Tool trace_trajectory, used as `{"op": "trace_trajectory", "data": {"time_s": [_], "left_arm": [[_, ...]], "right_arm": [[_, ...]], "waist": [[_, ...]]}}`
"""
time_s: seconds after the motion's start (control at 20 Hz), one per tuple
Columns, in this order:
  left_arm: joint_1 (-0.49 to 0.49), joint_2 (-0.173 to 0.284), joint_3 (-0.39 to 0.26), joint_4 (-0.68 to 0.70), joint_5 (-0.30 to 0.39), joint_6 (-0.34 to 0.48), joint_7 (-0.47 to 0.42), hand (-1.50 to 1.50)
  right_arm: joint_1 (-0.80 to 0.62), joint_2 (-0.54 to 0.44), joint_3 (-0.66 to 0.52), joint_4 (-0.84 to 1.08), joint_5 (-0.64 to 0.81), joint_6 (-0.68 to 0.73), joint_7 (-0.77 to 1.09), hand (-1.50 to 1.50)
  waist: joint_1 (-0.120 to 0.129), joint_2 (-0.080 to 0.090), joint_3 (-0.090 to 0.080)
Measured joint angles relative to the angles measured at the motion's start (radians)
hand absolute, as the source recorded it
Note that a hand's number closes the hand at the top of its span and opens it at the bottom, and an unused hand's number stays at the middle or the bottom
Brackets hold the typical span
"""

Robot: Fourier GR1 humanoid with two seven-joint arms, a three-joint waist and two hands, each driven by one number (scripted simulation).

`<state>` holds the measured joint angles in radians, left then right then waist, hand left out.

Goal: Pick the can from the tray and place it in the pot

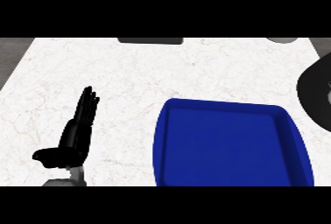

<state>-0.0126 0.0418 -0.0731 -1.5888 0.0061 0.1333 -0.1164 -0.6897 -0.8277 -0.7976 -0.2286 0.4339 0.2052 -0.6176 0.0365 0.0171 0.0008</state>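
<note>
One black left hand (72, 131) rests with straight, released fingers on the white marble surface (129, 70); no can shows in the deep blue rectangular tray (169, 144), so locating it should come first.

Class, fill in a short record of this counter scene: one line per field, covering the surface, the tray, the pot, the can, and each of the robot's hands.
surface: white marbled counter
tray: blue tray, right of centre, nothing visible inside
pot: dark pot, cut off at the right edge
can: not visible
left hand: left hand, open, fingers straight, resting left of the tray
right hand: not in view
</note>
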Motion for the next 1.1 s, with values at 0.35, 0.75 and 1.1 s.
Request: {"op": "trace_trajectory", "data": {"time_s": [0.35,0.75,1.1], "left_arm": [[-0.023,-0.005,0.004,0.008,-0.003,0.006,0.004,0.0],[-0.008,-0.004,0.002,0.003,0.002,-0.004,-0.006,0.0],[-0.017,-0.014,-0.005,0.008,-0.007,0.007,-0.003,0.0]], "right_arm": [[0.045,-0.071,-0.053,0.034,-0.053,0.075,-0.071,-1.5],[0.111,-0.125,-0.088,0.057,-0.084,0.11,-0.121,-1.5],[0.123,-0.166,-0.145,0.079,-0.135,0.098,-0.097,-1.5]], "waist": [[0.007,0.006,0.007],[0.012,0.009,0.01],[0.014,0.012,0.012]]}}
